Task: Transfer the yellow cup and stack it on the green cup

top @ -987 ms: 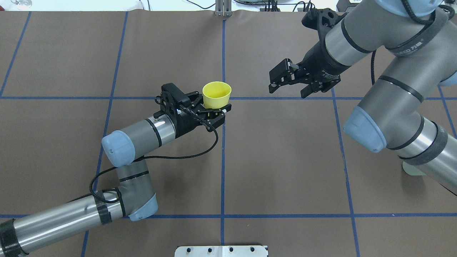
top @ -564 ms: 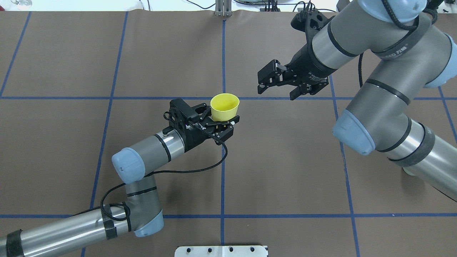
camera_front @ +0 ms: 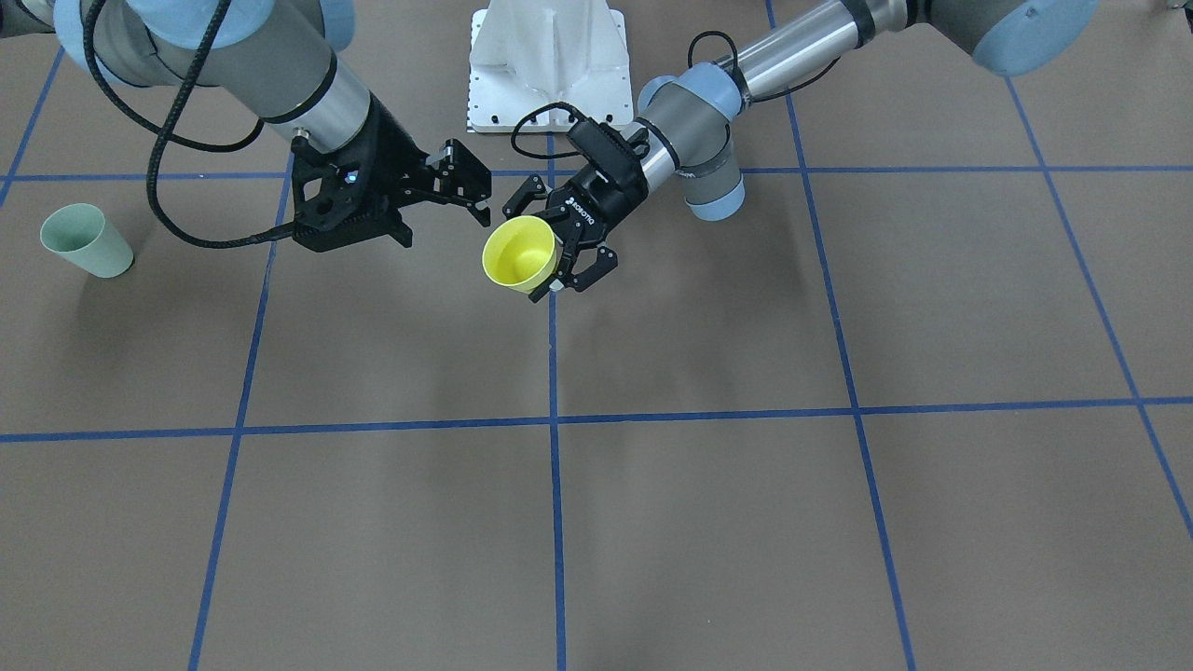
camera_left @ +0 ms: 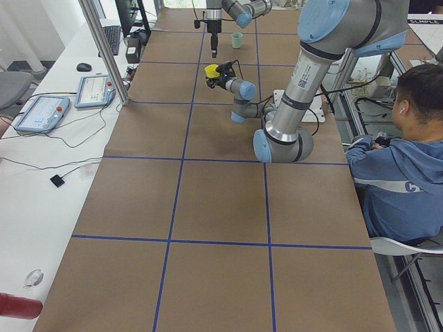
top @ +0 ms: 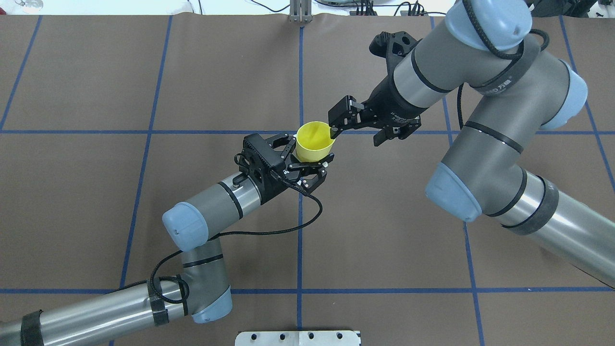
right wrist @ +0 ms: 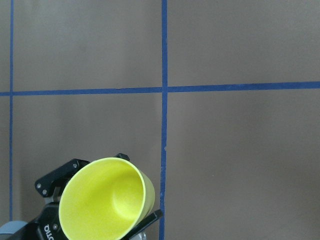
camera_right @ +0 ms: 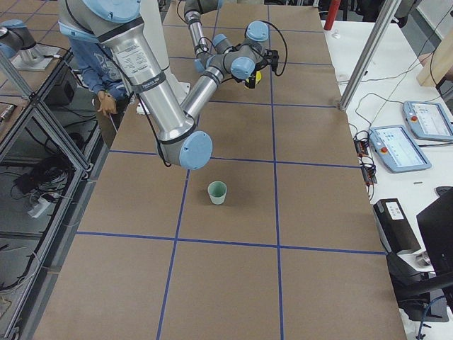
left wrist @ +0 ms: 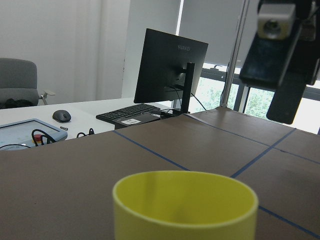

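Observation:
My left gripper (top: 310, 156) is shut on the lower body of the yellow cup (top: 314, 141) and holds it above the table near the centre line, mouth tilted up. The front view shows the cup (camera_front: 520, 253) in that gripper (camera_front: 562, 258). My right gripper (top: 357, 132) is open and empty, just right of the cup, one fingertip by the rim; in the front view it (camera_front: 443, 216) is apart from the cup. The green cup (camera_front: 84, 240) stands upright far on my right side, also in the right side view (camera_right: 217, 192). The overhead view hides it under the right arm.
The robot base plate (camera_front: 548, 65) sits at the table's near middle edge. Blue tape lines (top: 301, 86) divide the brown table cover. An operator (camera_left: 398, 159) sits beside the table, and a monitor and teach pendants (camera_right: 400, 145) lie on the side bench.
My left gripper has carried the yellow cup to the right and nearer the robot. My right gripper has moved left, down to the cup's rim, still open.

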Controlling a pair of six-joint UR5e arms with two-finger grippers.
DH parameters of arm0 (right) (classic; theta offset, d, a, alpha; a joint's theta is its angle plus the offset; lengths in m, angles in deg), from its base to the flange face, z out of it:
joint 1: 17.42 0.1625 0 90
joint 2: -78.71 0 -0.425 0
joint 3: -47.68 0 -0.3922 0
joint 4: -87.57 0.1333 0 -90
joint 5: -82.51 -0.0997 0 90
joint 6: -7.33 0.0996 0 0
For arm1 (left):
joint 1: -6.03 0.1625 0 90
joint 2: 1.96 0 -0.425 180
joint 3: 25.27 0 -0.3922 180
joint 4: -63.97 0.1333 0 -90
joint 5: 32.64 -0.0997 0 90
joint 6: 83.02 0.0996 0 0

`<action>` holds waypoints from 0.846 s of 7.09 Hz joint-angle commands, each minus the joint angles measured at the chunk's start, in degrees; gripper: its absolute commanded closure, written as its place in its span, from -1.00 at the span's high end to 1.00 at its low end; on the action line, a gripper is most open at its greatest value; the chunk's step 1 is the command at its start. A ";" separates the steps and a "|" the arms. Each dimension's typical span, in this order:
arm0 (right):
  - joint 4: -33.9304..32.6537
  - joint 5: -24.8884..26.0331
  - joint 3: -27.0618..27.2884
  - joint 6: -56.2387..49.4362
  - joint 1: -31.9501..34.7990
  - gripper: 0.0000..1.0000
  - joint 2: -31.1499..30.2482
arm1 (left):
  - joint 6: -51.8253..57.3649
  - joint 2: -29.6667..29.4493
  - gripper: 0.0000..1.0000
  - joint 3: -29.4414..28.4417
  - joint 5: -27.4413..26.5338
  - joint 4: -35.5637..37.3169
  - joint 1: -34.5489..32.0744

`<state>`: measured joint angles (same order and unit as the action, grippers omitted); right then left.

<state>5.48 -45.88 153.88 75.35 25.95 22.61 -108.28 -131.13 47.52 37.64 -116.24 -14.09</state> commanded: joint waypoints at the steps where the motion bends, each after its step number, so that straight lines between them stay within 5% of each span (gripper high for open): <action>1: -0.08 1.57 -0.29 1.06 -1.27 0.92 0.29 | 2.32 0.06 -0.97 -0.01 -0.05 -0.05 0.08; 6: 0.00 1.57 -1.08 1.06 -1.28 0.85 0.29 | 2.41 0.32 -1.00 2.00 3.62 -1.29 2.10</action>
<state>5.38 -44.29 152.91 76.37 24.68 22.89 -105.83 -130.98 48.62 39.02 -117.41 -12.56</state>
